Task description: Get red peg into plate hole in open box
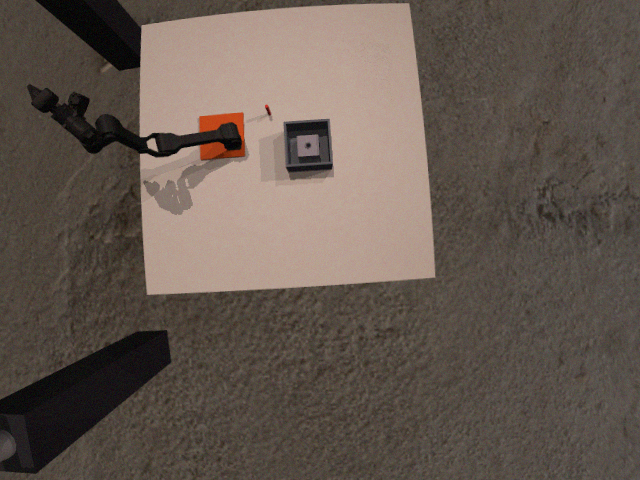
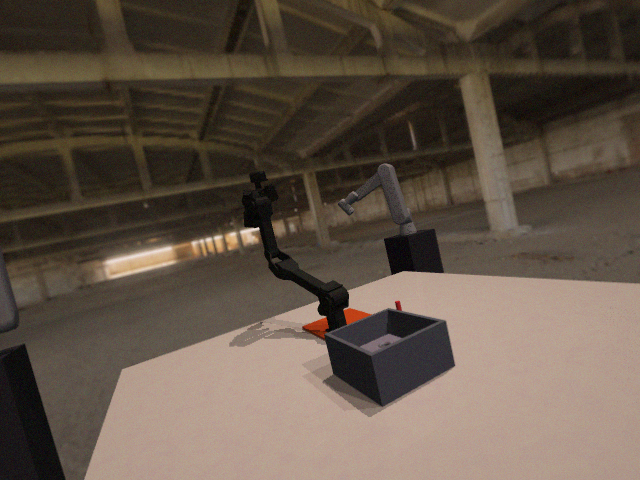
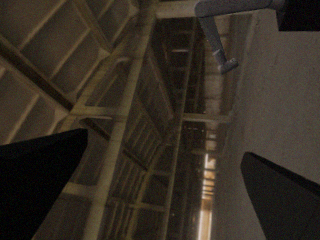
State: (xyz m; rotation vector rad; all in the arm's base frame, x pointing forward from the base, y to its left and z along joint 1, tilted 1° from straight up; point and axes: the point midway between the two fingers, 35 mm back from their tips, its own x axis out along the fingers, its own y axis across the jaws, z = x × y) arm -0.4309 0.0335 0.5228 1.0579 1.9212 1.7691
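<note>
The small red peg [image 1: 267,110] [image 2: 398,305] stands upright on the table, between the orange mat and the box in the top view and just behind the box in the exterior view. The open grey box [image 1: 308,167] [image 2: 413,362] holds a pale plate [image 1: 308,152] [image 2: 376,343] with a dark round hole at its bottom. The hole shows nothing in it. My gripper [image 3: 165,148] is open and empty; the wrist view shows both fingers wide apart with only the hall behind them. It is raised high beyond the table's left edge in the top view, far from the peg and the box.
The arm's base stands on an orange mat [image 1: 209,124] [image 2: 356,314] at the left of the pale table [image 1: 289,232] [image 2: 232,408]. Dark pedestals [image 1: 103,392] [image 2: 413,252] stand off the table, one with a grey arm [image 2: 393,198] [image 3: 210,35] on it.
</note>
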